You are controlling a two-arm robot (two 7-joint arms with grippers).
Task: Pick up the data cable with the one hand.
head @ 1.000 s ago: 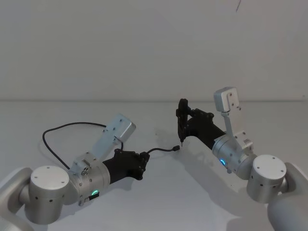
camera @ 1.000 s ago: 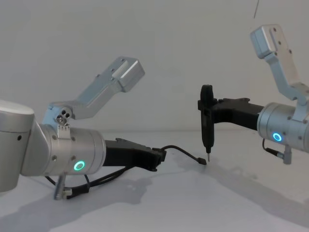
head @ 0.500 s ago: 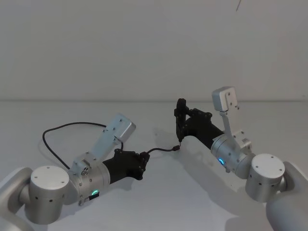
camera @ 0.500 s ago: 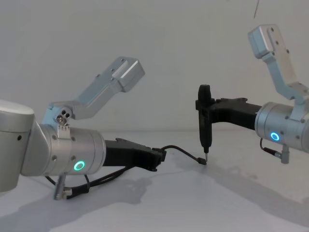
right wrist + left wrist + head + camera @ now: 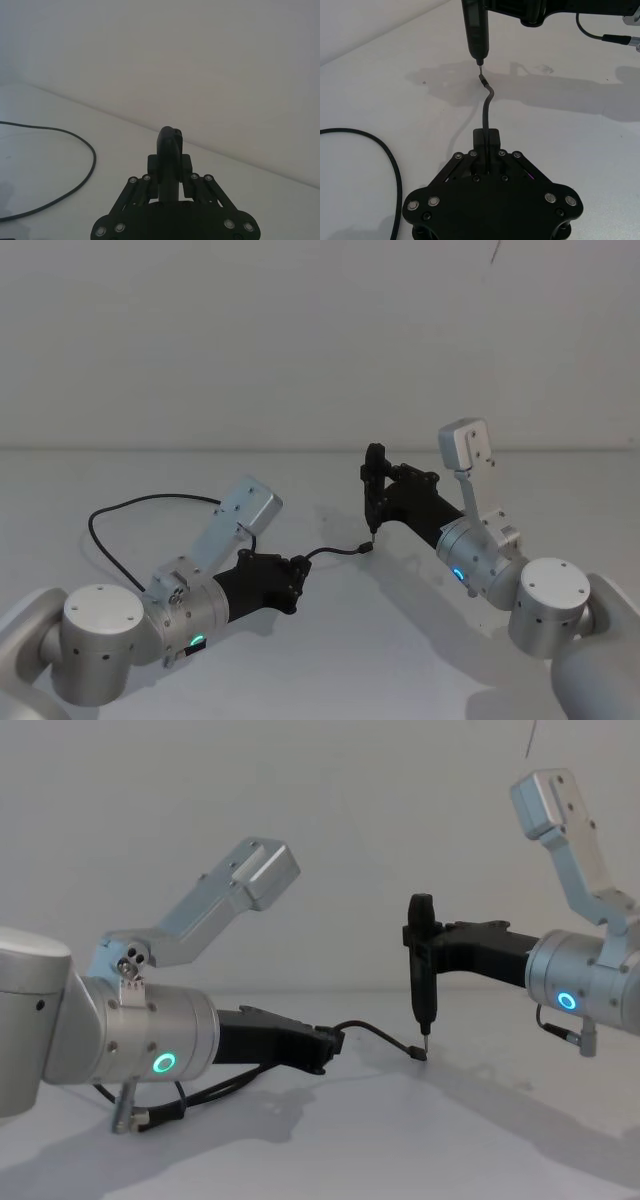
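The data cable (image 5: 100, 530) is a thin black cord looping over the white table at the left. Its short free end (image 5: 486, 107) curves forward out of my left gripper (image 5: 486, 150), which is shut on it low over the table (image 5: 330, 1042). The small plug (image 5: 414, 1052) at that end sits just above the surface. My right gripper (image 5: 372, 480) is shut on a black pen-shaped tool (image 5: 424, 1000) held upright. The tool's thin tip hangs right over the plug, nearly touching it. In the right wrist view the tool (image 5: 170, 145) stands between the shut fingers.
The white table (image 5: 330, 660) runs back to a plain pale wall. My left arm's silver link (image 5: 245, 510) rises above the cable's loop, and my right arm's silver link (image 5: 465, 455) stands tall at the right. Bare table lies between and in front of the arms.
My right arm has shifted slightly left with the tool, bringing its tip closer to the cable's plug. The left arm and the cable have stayed put.
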